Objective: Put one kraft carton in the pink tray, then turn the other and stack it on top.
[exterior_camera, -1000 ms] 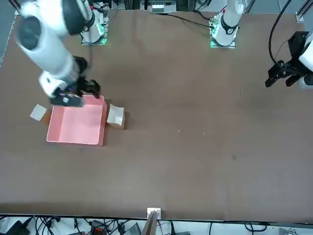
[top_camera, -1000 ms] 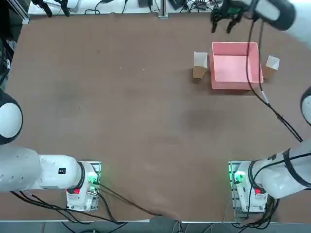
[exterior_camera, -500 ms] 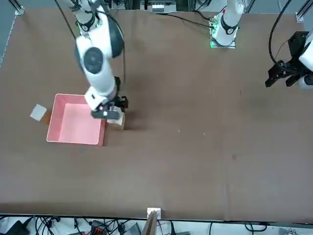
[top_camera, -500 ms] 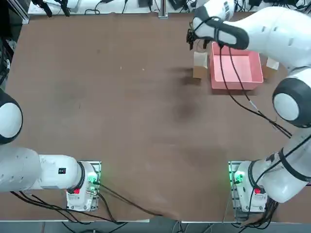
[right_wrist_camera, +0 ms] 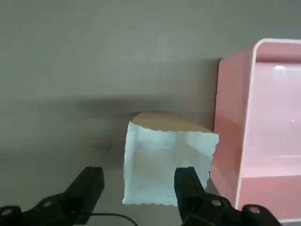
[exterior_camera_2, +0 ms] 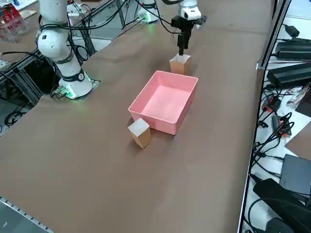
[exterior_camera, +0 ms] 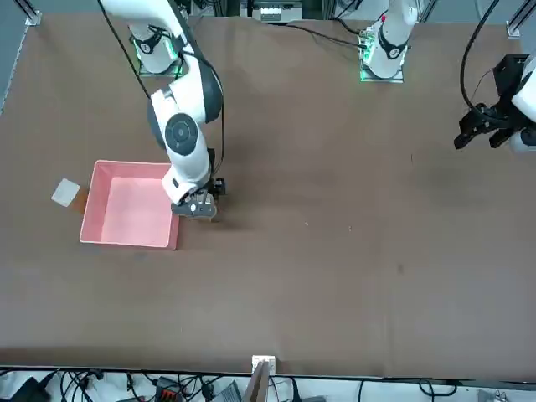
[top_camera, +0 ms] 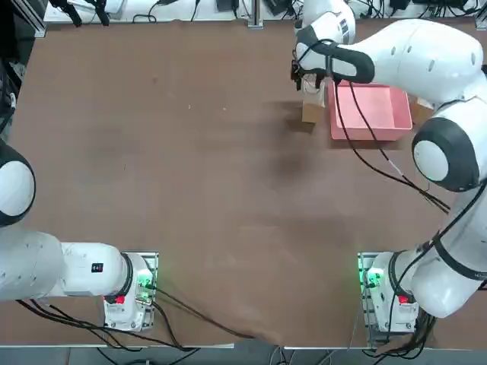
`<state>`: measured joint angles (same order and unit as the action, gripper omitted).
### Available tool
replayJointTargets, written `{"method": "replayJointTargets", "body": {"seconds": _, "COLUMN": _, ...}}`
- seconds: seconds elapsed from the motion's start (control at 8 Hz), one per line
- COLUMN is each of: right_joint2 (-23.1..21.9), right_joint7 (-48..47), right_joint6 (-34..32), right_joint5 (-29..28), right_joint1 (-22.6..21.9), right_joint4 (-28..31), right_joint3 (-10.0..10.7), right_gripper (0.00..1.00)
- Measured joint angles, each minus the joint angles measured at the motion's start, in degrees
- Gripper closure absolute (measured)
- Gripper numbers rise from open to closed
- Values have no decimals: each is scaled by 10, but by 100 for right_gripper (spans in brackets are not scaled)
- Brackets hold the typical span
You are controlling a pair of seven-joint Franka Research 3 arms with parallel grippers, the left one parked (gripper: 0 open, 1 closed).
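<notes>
Top view: one pink tray [top_camera: 370,111] sits near the table's [top_camera: 190,175] far right corner, empty. One carton [top_camera: 312,110] is counted for certain, just beside the tray's left wall; the arm covers its far end. A brown patch at the tray's right wall is probably the second carton [top_camera: 419,106], though the arm hides most of it. The right gripper [top_camera: 310,74] hangs over the left carton.

Front view: one tray [exterior_camera: 128,215], two cartons. One carton [exterior_camera: 66,193] lies outside the tray on the side toward the table's edge, pale face up, a small gap apart from the wall. The other carton [exterior_camera: 203,209] is at the opposite wall, mostly hidden under the gripper [exterior_camera: 198,203].

Right side view: one tray [exterior_camera_2: 165,101], two cartons, both on the table and neither inside the tray. The near carton [exterior_camera_2: 139,132] stands by the tray's near corner. The far carton [exterior_camera_2: 180,63] stands at the opposite wall, with the gripper [exterior_camera_2: 182,47] directly above it, pointing down.

Right wrist view: the carton [right_wrist_camera: 165,162] shows its pale face, close beside the tray wall [right_wrist_camera: 232,127]. The gripper [right_wrist_camera: 136,188] is spread about as wide as the carton, one finger [right_wrist_camera: 86,187] clear of it on the outer side, the other over its pale face. Nothing is held.
</notes>
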<state>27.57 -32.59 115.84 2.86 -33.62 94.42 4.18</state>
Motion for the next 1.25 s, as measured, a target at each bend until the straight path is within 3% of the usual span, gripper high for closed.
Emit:
{"method": "replayJointTargets", "body": {"seconds": 0.5, "right_joint2": 30, "right_joint7": 0, "right_joint6": 20, "right_joint5": 0, "right_joint1": -4, "right_joint4": 0, "right_joint3": -1, "right_gripper": 21}}
{"method": "replayJointTargets", "body": {"seconds": 0.62, "right_joint2": 34, "right_joint7": 0, "right_joint6": 26, "right_joint5": 0, "right_joint1": -6, "right_joint4": 0, "right_joint3": -1, "right_gripper": 32}}
{"method": "replayJointTargets", "body": {"seconds": 0.88, "right_joint2": 40, "right_joint7": 0, "right_joint6": 29, "right_joint5": 0, "right_joint1": -6, "right_joint4": 0, "right_joint3": -1, "right_gripper": 72}}
{"method": "replayJointTargets", "body": {"seconds": 1.25, "right_joint2": 41, "right_joint7": 0, "right_joint6": 29, "right_joint5": 0, "right_joint1": -6, "right_joint4": 0, "right_joint3": -1, "right_gripper": 96}}
